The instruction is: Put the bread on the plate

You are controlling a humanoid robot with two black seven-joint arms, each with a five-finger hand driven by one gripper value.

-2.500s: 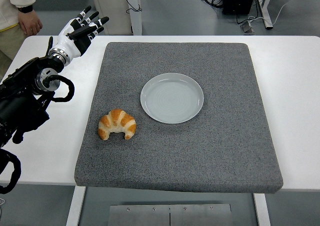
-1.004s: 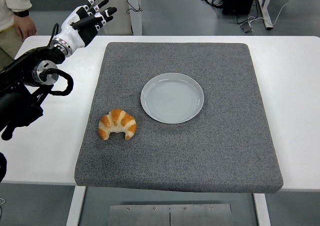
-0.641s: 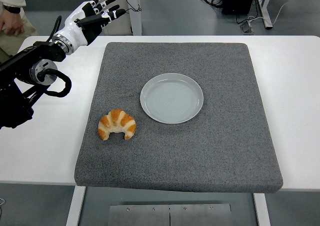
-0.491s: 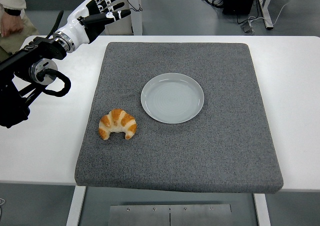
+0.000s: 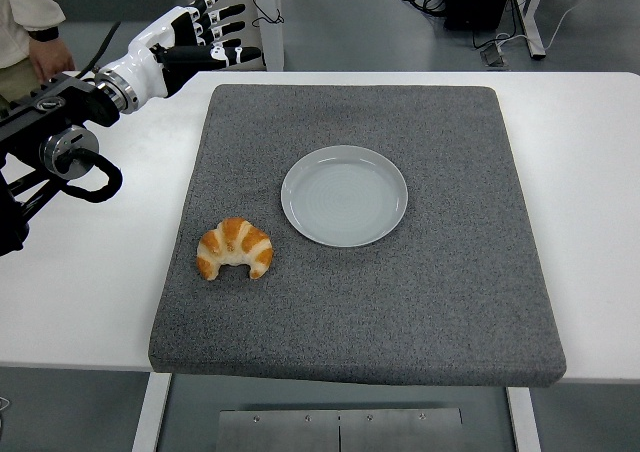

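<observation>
My left hand (image 5: 190,40) hangs over the desk's (image 5: 600,172) far left corner, fingers (image 5: 225,32) spread and empty for a wide grasp, well apart from the bread (image 5: 235,249), which lies on the grey mat (image 5: 450,302) just beside the plate (image 5: 344,196).

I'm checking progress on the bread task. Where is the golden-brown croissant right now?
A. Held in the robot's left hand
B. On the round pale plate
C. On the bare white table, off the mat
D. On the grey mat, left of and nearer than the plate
D: the golden-brown croissant lies on the grey felt mat, apart from the empty round pale plate, while the open left hand is far off.
</observation>
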